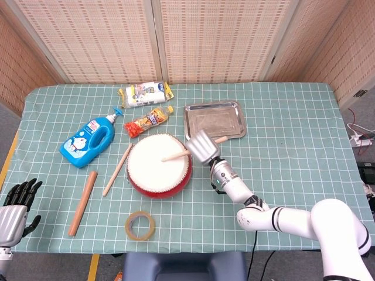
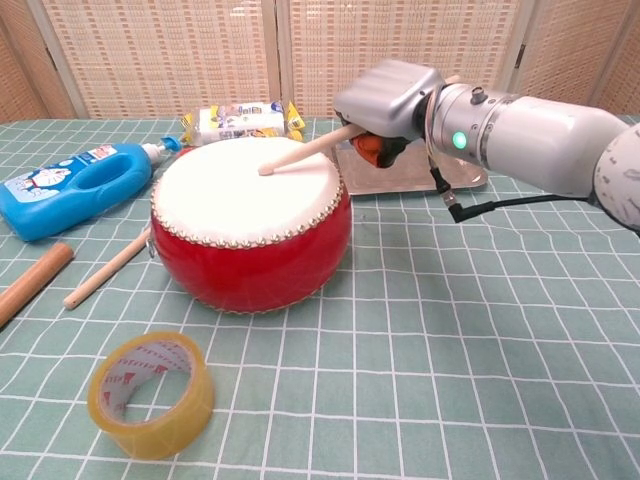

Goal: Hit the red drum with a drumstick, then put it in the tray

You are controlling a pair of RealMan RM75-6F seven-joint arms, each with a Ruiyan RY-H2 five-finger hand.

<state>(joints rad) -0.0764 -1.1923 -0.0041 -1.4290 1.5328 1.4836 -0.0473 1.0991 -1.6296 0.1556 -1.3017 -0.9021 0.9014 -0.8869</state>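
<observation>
drumstick (image 2: 305, 151) is gripped in the closed fingers of the right hand (image 2: 388, 100), slanting down from them so its tip rests on the white skin of the red drum (image 2: 250, 225), likely mid-strike. metal tray (image 1: 214, 120) waits just behind those fingers. left hand (image 1: 13, 209) hangs off the bench, fingers apart, holding nothing.

The head view looks steeply down from high above the table's near edge, taking in the whole green checked tablecloth (image 1: 293, 117). The chest view sits low and close, looking down at a slant across it. Both share the red drum (image 1: 158, 167) (image 2: 250, 225) and tape roll (image 1: 140, 225) (image 2: 150, 395).
</observation>
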